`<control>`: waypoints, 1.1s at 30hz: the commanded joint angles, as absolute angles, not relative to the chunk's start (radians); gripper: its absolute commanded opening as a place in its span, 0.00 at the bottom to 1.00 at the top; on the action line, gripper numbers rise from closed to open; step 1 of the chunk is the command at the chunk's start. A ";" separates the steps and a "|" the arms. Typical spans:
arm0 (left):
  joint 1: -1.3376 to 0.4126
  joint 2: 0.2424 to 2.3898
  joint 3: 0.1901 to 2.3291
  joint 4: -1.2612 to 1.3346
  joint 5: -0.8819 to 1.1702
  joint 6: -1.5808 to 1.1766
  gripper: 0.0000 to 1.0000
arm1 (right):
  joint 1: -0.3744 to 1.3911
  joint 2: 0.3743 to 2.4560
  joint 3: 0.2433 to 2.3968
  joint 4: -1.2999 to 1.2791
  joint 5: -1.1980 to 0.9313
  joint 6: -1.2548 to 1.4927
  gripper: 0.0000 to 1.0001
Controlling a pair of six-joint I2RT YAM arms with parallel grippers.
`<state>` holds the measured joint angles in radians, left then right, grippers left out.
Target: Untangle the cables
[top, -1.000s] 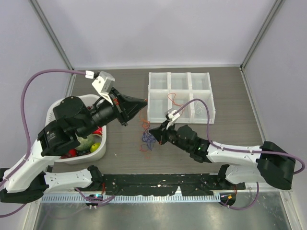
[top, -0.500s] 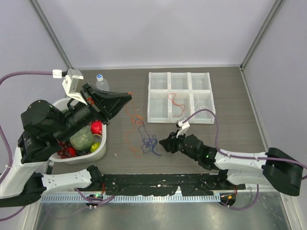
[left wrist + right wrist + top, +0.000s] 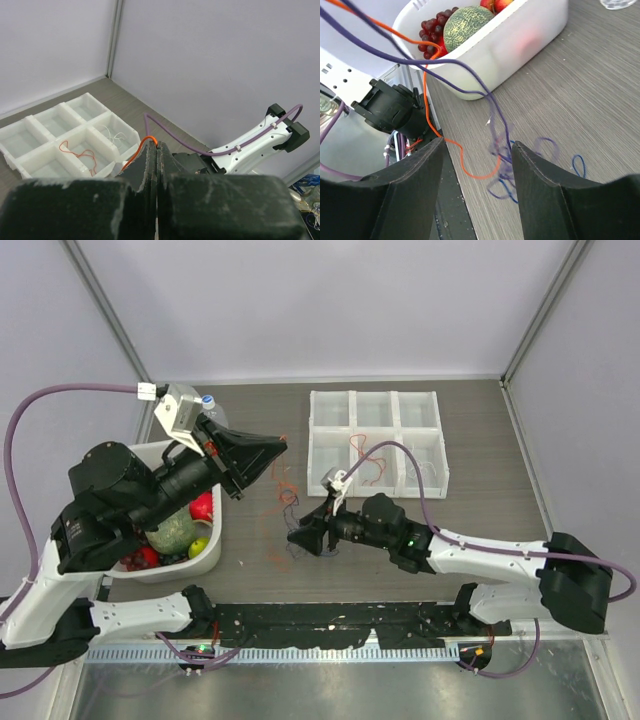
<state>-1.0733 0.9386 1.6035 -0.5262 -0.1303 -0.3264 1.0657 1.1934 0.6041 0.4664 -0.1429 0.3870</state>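
- My left end effector (image 3: 280,443) is pinched fully shut on the orange cable (image 3: 148,140). A small loop of it pokes out at the fingertips.
- That end effector hangs above the worktop (image 3: 480,440), between the tub (image 3: 530,35) and the tray (image 3: 374,392).
- From there the orange cable drops to the worktop. On my right wrist view it passes the tub's corner and curls on the surface between the fingers.
- My right end effector (image 3: 298,536) is well above the worktop with its fingers spread wide, and I see nothing clamped between them.
- A purple cable (image 3: 440,61) crosses in front of the tub and comes down between the right fingers. It is blurred there, so I cannot tell whether it touches them.
- The tangle (image 3: 507,172) of blue-purple loops lies on the worktop just beyond the right fingertips, near the middle and in front of the tray.
- A second orange cable (image 3: 366,455) lies in the tray's near middle compartment.
- A white cable (image 3: 114,134) lies in the near compartment next to it, on the right.
- The tub holds a melon (image 3: 465,22), grapes and other fruit.
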 commanded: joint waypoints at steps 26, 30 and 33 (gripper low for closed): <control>-1.078 0.940 1.741 -0.520 -0.143 -0.293 0.00 | 1.075 1.308 0.476 0.586 0.285 0.523 0.01; -1.077 0.920 1.759 -0.549 -0.184 -0.270 0.00 | 1.063 1.325 0.321 0.513 0.455 0.733 0.01; -1.077 0.907 1.766 -0.560 -0.230 -0.247 0.00 | 1.055 1.264 0.243 0.445 0.492 0.848 0.01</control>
<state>-1.0733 0.9394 1.7214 -0.5617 -0.1608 -0.2939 1.0657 1.3155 0.3252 0.5243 0.3275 0.6289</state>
